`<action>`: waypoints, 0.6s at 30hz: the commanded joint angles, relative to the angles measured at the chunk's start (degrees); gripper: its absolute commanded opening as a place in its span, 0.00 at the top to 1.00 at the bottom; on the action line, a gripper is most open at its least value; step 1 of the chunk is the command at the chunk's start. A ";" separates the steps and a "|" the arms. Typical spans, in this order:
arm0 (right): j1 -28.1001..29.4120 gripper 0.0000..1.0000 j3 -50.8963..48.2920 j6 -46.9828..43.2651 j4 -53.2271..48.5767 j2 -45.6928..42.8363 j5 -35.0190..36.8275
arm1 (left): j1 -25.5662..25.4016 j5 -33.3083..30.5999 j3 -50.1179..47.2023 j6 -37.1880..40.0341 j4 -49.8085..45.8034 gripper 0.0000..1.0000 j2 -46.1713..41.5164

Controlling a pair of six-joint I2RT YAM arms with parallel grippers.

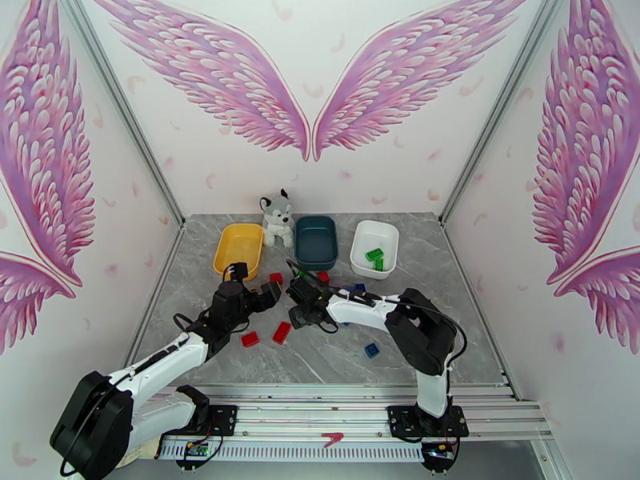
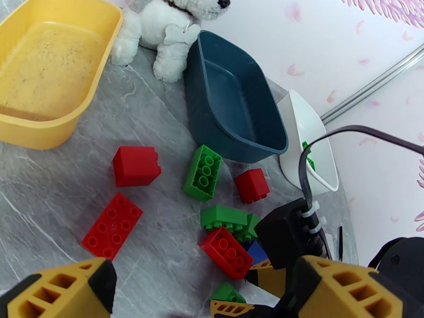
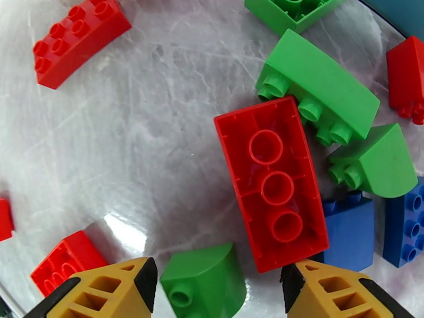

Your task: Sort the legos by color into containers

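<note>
Right pincer [image 3: 217, 279] hangs open at bottom frame, a green curved lego [image 3: 204, 284] between its fingers [image 3: 106, 290], ungripped. Left pincer [image 2: 204, 277] gapes wide and empty above scattered legos [image 2: 228, 252].

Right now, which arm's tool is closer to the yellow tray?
Left. The left tool hangs just in front of the yellow tray, by its right corner. The right tool is further right, over the brick pile before the teal tray.
</note>
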 commanded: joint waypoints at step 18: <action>2.02 0.68 0.61 -0.31 -1.95 0.79 1.41 | 2.12 0.17 -6.62 -8.17 5.43 0.01 -2.81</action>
